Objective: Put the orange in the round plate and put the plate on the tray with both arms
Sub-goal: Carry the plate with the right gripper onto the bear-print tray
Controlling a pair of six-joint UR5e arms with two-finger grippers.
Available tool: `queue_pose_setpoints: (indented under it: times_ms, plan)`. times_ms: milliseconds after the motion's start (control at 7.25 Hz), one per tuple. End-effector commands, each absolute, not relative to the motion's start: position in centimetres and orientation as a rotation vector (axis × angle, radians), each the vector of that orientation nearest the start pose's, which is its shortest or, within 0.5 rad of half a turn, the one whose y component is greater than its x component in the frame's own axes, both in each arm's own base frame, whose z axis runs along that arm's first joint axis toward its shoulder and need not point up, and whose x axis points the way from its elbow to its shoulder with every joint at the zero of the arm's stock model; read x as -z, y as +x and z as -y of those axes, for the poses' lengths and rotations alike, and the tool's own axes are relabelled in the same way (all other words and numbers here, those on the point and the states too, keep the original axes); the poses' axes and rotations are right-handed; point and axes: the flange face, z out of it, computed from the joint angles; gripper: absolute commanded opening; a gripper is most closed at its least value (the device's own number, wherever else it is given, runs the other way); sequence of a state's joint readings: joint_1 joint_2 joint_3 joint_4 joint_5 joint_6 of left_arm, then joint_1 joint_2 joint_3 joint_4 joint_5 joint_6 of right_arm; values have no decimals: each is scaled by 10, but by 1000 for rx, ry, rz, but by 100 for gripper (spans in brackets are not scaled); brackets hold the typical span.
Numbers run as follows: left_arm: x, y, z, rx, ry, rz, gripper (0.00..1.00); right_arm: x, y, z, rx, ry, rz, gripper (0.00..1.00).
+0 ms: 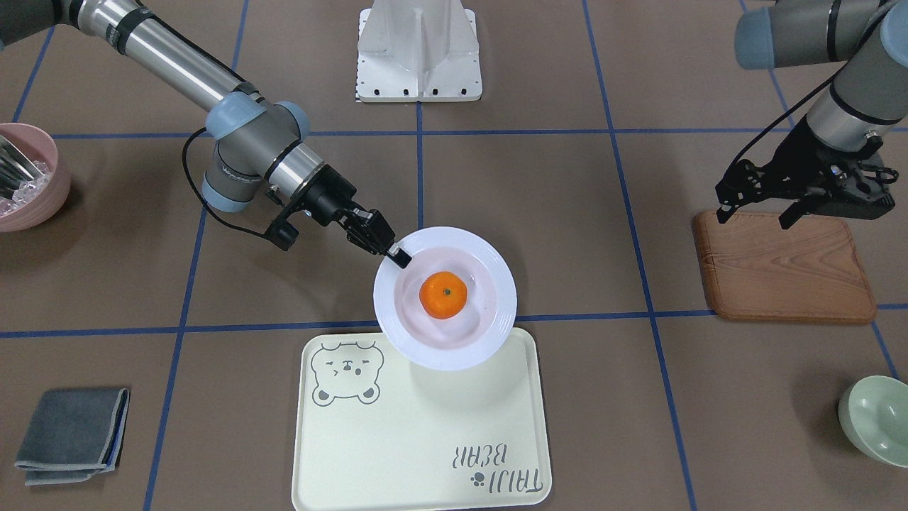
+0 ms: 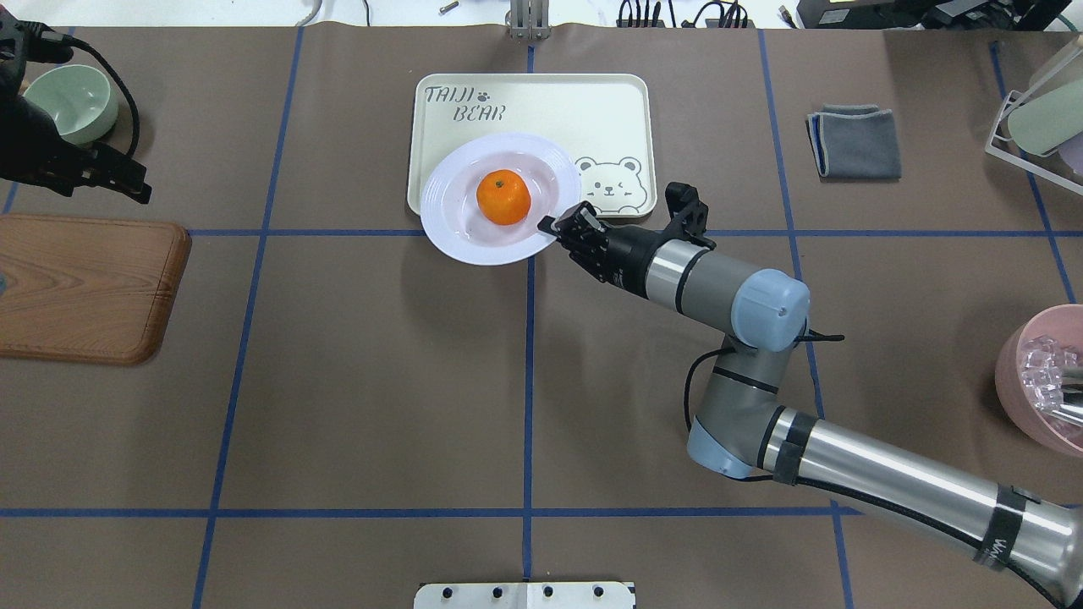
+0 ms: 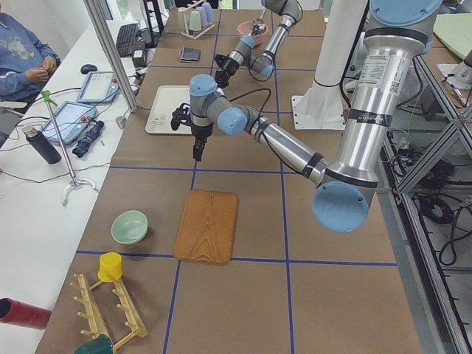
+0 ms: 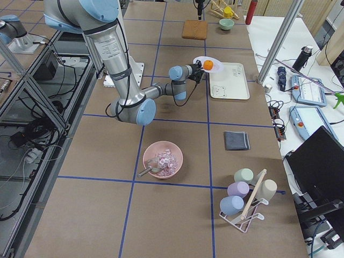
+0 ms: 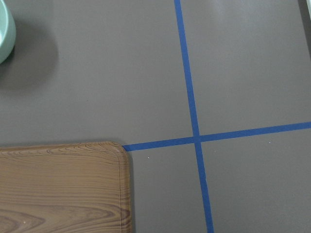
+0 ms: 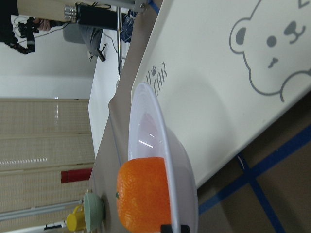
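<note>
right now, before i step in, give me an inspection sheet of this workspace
surface: brown table with a blue tape grid.
job's things: orange sits in the round plate; the plate looks lifted, partly over the tray at its robot-side edge.
clutter: wooden board, green bowl, pink bowl of clear pieces, grey cloth, cup rack.
grippers: right gripper pinches the plate's rim; left gripper open, empty, raised near the wooden board.
cables: a black cable loops at the right wrist, clear of the plate.
surroundings: seated person at a side desk with tablets.
</note>
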State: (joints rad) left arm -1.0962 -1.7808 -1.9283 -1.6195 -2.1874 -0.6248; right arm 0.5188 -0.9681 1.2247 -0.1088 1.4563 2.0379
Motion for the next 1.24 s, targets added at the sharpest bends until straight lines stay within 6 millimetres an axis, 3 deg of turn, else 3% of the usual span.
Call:
queue_pose_setpoints:
  times_ms: [0,138,276,552,1103]
  plan:
    - [-367,177,517,-45,200,-819,98,-298,-541,509,-1008,117,1693,0]
    - [-366,177,517,-45,203,-819,98,-285,-549,524,-1079,106,1630,0]
    - [-366,177,517,-45,203,-819,98,-286,-548,530,-1168,89,1623,0]
    - [-366,177,516,-45,204,-820,98,-289,-570,549,-1241,84,1589,0]
    - [-365,177,517,-45,206,-819,98,-296,-581,555,-1256,90,1541,0]
